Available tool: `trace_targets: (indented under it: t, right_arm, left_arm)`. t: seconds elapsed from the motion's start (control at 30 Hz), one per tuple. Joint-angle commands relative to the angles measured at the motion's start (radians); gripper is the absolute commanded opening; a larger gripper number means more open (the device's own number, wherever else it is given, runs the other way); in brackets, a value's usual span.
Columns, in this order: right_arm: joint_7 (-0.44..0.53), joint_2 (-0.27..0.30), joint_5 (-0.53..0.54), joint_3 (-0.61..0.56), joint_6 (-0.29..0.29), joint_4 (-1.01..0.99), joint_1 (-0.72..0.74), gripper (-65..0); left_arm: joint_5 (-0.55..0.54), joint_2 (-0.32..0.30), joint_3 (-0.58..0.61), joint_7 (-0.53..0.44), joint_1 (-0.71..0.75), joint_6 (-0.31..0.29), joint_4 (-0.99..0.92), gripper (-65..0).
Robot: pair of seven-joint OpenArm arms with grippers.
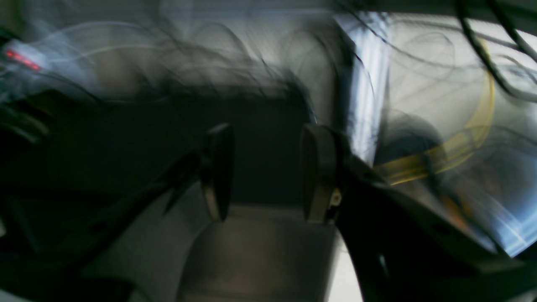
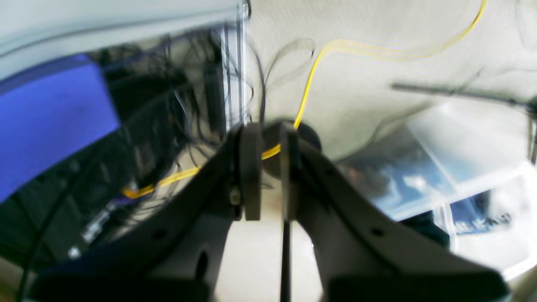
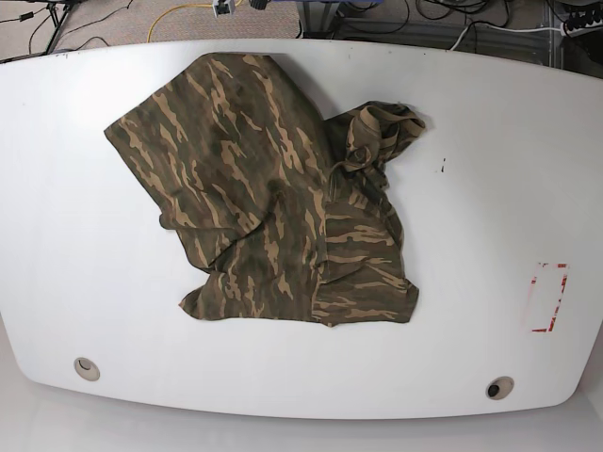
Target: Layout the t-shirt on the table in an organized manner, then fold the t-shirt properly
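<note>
**Waiting by a crumpled shirt, both arms clear of the cloth**

Lying in a loose heap on the large glossy white table, the soft camouflage-print t-shirt of olive, brown and tan streaks sits a little left of centre in the base view. One broad panel spreads toward the far left corner, a bunched part curls up at its right edge, and the lower part is doubled over itself. It is neither flat nor squared to the table edges, so the laying-out step looks not yet done.

Neither arm appears in the base view, which suggests both are held back and low, leaving the cloth free. The wrist cameras agree: they look out at cables, a yellow cord and room clutter, not at fabric.

The left gripper stands partly open, its two dark pads apart with nothing between them. The right gripper is nearly closed, only a narrow slit between its pads, and it holds nothing.

The shirt is thus well apart from both claws; how far cannot be told, since no single view shows both together.
</note>
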Motion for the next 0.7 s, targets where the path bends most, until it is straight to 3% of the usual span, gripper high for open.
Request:
trace_targets:
  t: [0.0,0.03,0.07,0.67]
  right_arm:
    - [-0.004,-0.006,-0.017,-0.002,0.004,0.031,-0.003,-57.6]
    - [-0.006,-0.007,-0.021,-0.003,0.004,0.037,-0.006,-57.5]
    - [-0.016,-0.014,-0.015,0.002,0.009,0.016,0.029,-57.7]
    - [-0.014,-0.014,-0.013,0.004,0.009,0.016,0.034,-58.0]
  left_arm:
    - [0.01,0.024,0.008,-0.008,-0.047,-0.013,-0.045,-42.7]
    - [0.011,0.027,0.009,-0.008,-0.06,-0.013,-0.063,-42.7]
    - [0.013,-0.001,0.019,0.055,-0.073,0.0,-0.05,-41.8]
    - [0.013,-0.005,0.019,0.055,-0.094,0.0,-0.05,-41.8]
